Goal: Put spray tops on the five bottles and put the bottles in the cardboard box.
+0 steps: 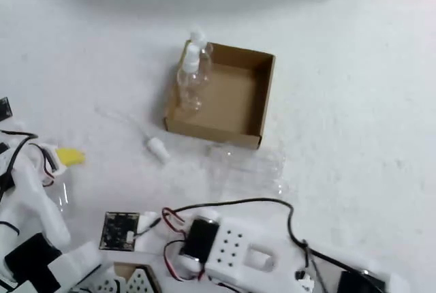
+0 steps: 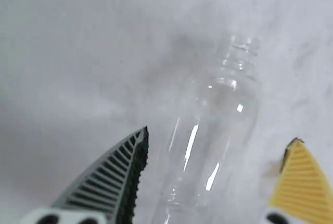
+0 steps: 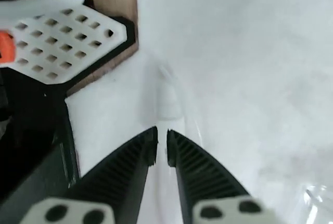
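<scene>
Currently, a clear bottle is straddled by the left gripper, jaws apart. The right gripper is seen nearly closed, with a white piece at its tips.

Two clear capped bottles stand in the upper-left corner of the central cardboard box, with a white spray top lying just lower-left of it.
</scene>
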`<state>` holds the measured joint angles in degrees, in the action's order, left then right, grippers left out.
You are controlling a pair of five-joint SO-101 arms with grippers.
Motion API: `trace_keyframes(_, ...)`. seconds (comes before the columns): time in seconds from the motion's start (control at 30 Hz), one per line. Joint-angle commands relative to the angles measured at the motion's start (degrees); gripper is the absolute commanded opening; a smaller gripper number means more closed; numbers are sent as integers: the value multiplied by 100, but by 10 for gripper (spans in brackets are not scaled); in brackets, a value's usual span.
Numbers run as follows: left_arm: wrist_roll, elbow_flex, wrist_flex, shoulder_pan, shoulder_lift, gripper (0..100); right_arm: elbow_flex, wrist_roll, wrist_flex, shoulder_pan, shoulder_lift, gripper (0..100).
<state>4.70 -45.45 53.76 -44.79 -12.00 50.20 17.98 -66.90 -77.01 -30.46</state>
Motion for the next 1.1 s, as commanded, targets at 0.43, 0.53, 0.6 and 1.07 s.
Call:
trace_keyframes(0.43, -62, 246, -105, -66, -22, 381, -343, 9, 207, -435, 1051, 21)
trace_keyframes(0.53, -62, 246, -105, -57, -22, 381, -334, -220, 215, -462, 1051, 84)
trace_keyframes(0.6, -62, 246, -105, -48, -22, 381, -334, -308, 215, -462, 1051, 115)
trace_keyframes(1.07, -62, 246, -105, -40, -22, 381, -229, -334, 488, -813, 1068, 142)
